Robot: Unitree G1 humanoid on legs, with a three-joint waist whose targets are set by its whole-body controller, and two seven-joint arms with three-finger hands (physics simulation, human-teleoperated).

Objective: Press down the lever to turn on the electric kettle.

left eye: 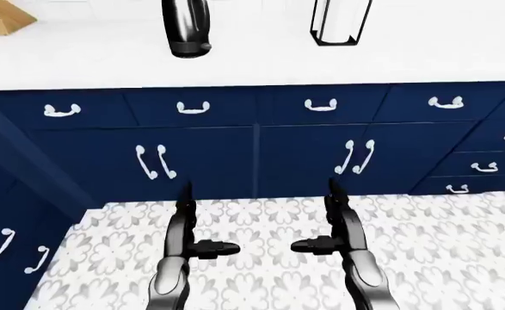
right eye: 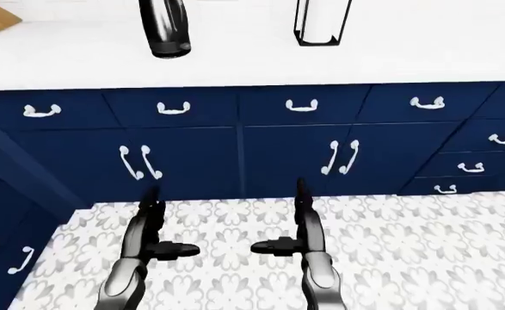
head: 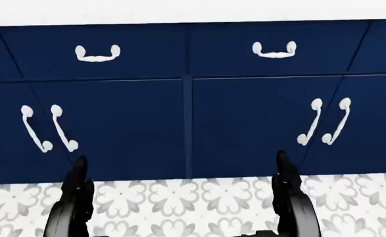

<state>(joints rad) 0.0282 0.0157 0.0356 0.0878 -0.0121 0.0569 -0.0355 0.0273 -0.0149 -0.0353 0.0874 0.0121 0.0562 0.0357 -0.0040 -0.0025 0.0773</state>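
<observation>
**Flat, bright render, washed-out top**

Light is even and shadowless across all three views. The white counter (left eye: 252, 64) blows out almost to pure white, swallowing its texture. The navy cabinet fronts (head: 114, 123) stay evenly lit. Soft glints streak the dark kettle (left eye: 186, 26). Edges look slightly soft, and straight lines stay straight out to the frame borders.

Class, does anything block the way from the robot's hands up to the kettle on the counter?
Nothing visible does. The dark glossy electric kettle stands on the white counter, while left hand and right hand hang low before the navy cabinets.

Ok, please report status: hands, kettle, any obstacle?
Left hand and right hand open, empty, low above floor. Kettle on counter, untouched. Nothing in the way.
</observation>
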